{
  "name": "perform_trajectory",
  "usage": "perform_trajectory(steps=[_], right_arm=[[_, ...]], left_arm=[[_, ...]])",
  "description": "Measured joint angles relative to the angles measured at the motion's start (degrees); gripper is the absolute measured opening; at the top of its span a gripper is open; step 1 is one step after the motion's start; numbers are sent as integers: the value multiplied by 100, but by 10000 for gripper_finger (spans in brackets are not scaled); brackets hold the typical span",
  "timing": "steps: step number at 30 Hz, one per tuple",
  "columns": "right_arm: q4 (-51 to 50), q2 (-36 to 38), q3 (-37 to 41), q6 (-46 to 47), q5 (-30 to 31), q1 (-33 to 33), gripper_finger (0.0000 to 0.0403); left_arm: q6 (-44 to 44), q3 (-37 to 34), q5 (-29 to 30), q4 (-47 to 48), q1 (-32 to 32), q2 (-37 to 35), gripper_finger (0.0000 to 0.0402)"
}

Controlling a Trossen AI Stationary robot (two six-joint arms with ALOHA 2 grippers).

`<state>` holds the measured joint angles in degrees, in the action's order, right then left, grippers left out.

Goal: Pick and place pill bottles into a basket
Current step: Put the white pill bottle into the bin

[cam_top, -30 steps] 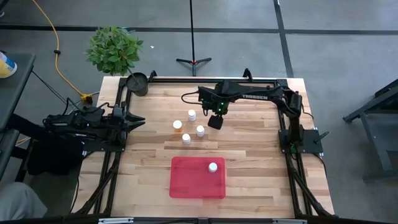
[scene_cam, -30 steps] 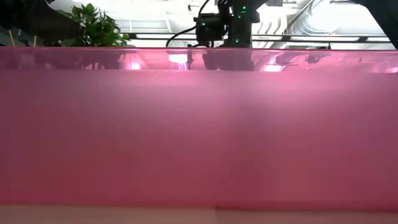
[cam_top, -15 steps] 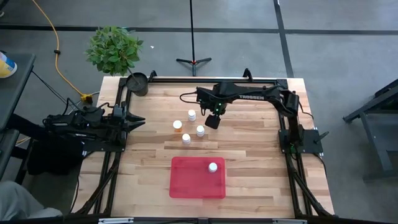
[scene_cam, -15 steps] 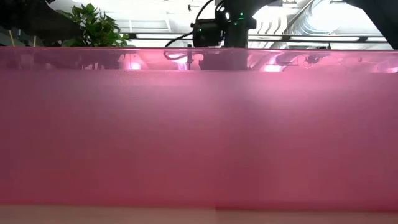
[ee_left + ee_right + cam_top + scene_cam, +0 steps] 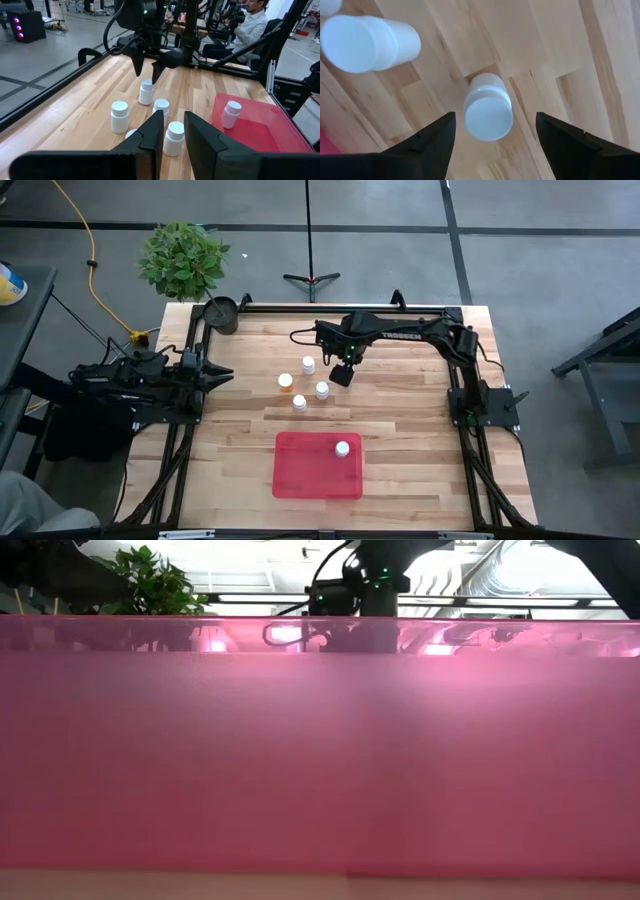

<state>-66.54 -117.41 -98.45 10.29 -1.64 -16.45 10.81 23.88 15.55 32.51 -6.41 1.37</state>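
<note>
fingers (image 5: 440,140) of the right arm spread, empty, poised above a bottle (image 5: 488,106) on the desk (image 5: 400,410). left fingers (image 5: 150,135) partly open, idle. one bottle (image 5: 342,448) already in basket (image 5: 300,470). next: descend, clamp.

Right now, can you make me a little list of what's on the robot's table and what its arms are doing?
bottles on the wood: five pill bottles, all upright
bottle put away: one bottle standing in the red basket
right end effector: open, above a bottle on the wood, not touching it
left end effector: partly open, waiting at the table's left edge
also there: a dark pot at the back left corner
</note>
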Motion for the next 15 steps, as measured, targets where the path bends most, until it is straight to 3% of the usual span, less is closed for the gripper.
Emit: perform_trajectory(steps=[15], right_arm=[[-80,-8,0,38,-70,-45,282]], left_arm=[[0,0,0,0,2,0,111]])
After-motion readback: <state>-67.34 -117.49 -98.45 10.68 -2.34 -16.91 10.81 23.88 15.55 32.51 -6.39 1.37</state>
